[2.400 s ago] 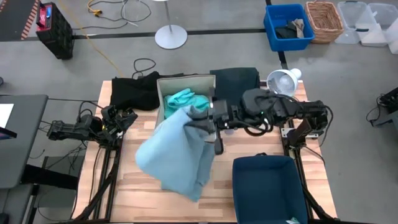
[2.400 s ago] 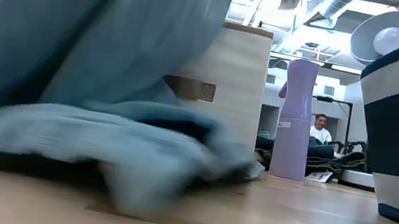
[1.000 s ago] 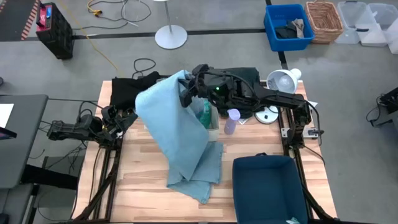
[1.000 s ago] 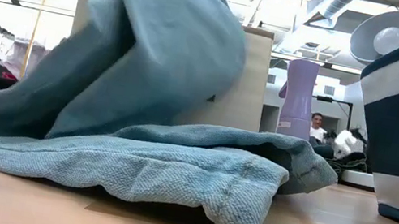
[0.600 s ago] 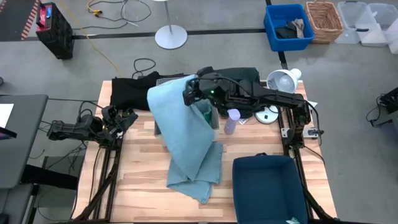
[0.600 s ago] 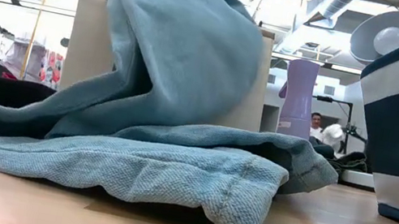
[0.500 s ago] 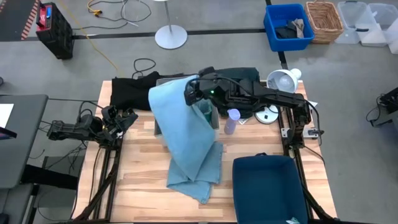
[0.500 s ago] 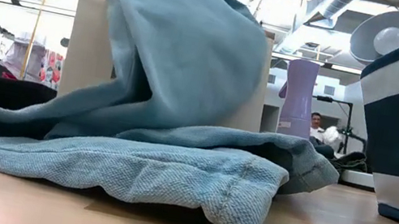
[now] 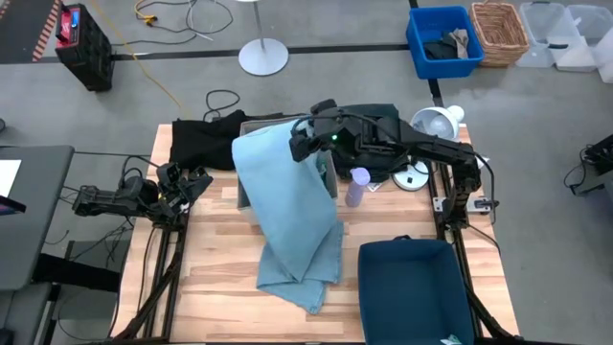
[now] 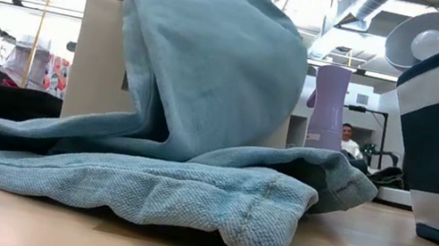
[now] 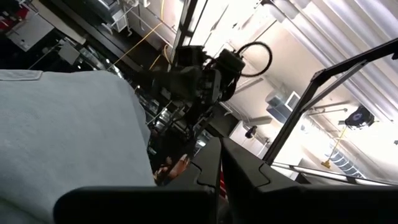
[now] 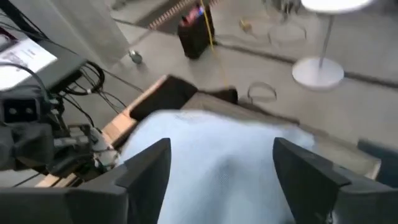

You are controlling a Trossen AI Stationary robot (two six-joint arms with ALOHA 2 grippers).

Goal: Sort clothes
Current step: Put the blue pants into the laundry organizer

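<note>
A pale blue-grey garment [image 9: 287, 211] hangs over the beige box [image 10: 95, 47]. Its upper part [image 10: 211, 67] is still raised above the box and its lower end [image 9: 302, 278] lies in a heap on the table. My right gripper [image 9: 302, 144] hovers open just above the garment's top, its fingers wide apart on either side of the cloth [image 12: 217, 155]. A black garment [image 9: 206, 144] lies at the far left and a dark green one [image 9: 369, 120] right of the box. My left gripper [image 9: 196, 180] waits shut at the table's left edge.
A navy bin [image 9: 412, 292] stands at the near right. A purple spray bottle [image 9: 356, 187] stands right of the box, and a white lamp [image 9: 436, 125] at the far right. Bare wood [image 9: 215, 278] lies at the near left.
My right gripper has opened and let go of the pale blue-grey garment, moving toward the table's far side. The garment's raised top has sunk but is still raised above the box. Its lower end has stayed on the table.
</note>
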